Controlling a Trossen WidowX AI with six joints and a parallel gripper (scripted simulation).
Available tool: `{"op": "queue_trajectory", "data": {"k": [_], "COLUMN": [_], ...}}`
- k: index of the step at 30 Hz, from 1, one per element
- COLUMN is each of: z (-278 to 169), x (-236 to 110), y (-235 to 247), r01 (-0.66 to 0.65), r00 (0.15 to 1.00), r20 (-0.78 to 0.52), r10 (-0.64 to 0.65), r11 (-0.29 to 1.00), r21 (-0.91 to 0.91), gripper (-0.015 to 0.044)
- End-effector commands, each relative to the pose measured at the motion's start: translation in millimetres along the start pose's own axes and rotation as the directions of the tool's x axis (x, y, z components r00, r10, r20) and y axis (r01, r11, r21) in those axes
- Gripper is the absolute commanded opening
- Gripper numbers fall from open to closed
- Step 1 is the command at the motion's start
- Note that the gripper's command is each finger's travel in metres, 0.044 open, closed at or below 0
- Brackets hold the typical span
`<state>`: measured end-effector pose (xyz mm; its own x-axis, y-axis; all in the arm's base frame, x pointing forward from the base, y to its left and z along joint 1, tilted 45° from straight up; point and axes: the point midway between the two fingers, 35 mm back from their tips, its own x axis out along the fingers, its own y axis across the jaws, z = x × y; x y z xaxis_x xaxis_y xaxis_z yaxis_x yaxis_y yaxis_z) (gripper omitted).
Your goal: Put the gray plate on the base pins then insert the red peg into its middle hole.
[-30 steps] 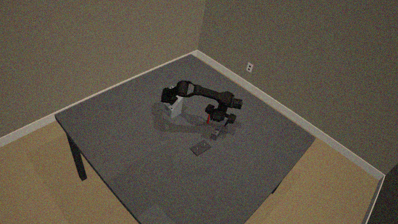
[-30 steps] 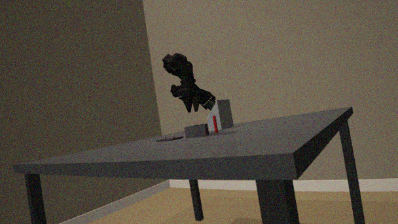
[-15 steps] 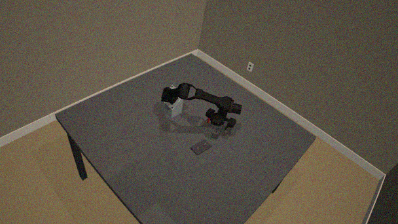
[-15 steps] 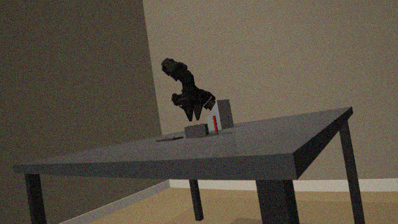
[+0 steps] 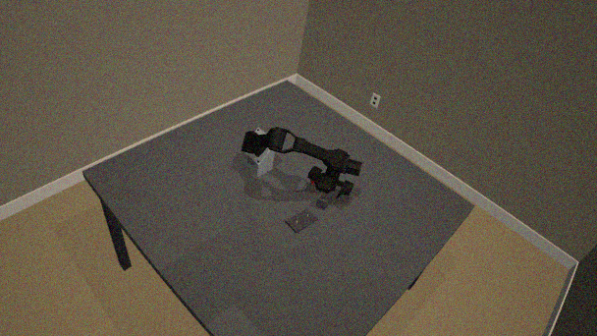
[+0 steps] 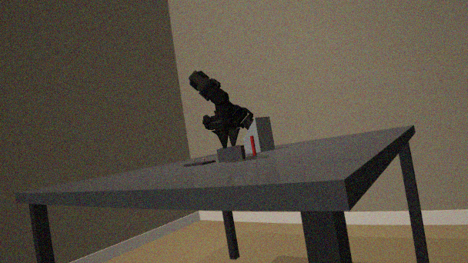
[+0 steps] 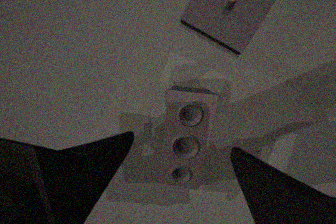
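Observation:
The gray plate [image 5: 321, 203] [image 6: 231, 154] [image 7: 189, 131] is a thick block on the table beside the base, its three holes facing up in the wrist view. The flat dark base [image 5: 293, 226] [image 6: 199, 163] [image 7: 214, 25] lies apart from it; two pins show in the top view, one in the wrist view. The red peg [image 6: 252, 146] stands upright near the plate in the exterior view; in the top view only a red bit shows beside the arm. My gripper [image 6: 228, 146] [image 7: 181, 143] is open and empty, fingertips just above the plate, one on each side in the wrist view.
A pale upright block [image 5: 265, 161] [image 6: 265, 134] stands by the arm's mount, behind the peg in the exterior view. The dark table [image 5: 206, 238] [image 6: 292, 171] bears everything, with walls beyond its back edges. The arm's shadow falls across the table around the plate.

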<state>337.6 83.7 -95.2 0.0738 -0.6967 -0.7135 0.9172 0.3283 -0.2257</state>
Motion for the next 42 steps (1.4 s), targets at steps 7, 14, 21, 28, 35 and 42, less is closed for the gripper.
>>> {"op": "queue_trajectory", "data": {"k": [7, 14, 21, 28, 35, 42], "z": [-1, -1, -1, -1, -1, -1], "x": [19, 30, 41, 42, 42, 42], "y": [-3, -3, -4, -4, -4, -4], "r01": [0.007, 0.007, 0.008, 0.008, 0.008, 0.008], "r00": [1.000, 1.000, 1.000, 1.000, 1.000, 1.000], "r20": [0.005, 0.006, 0.007, 0.007, 0.007, 0.007], "r10": [-0.007, -0.007, -0.008, -0.008, -0.008, -0.008], "r11": [1.000, 1.000, 1.000, 1.000, 1.000, 1.000], "r21": [-0.010, -0.010, -0.010, -0.010, -0.010, -0.010], "gripper": [0.0440, 0.0440, 0.0440, 0.0309, 0.0164, 0.0098]}}
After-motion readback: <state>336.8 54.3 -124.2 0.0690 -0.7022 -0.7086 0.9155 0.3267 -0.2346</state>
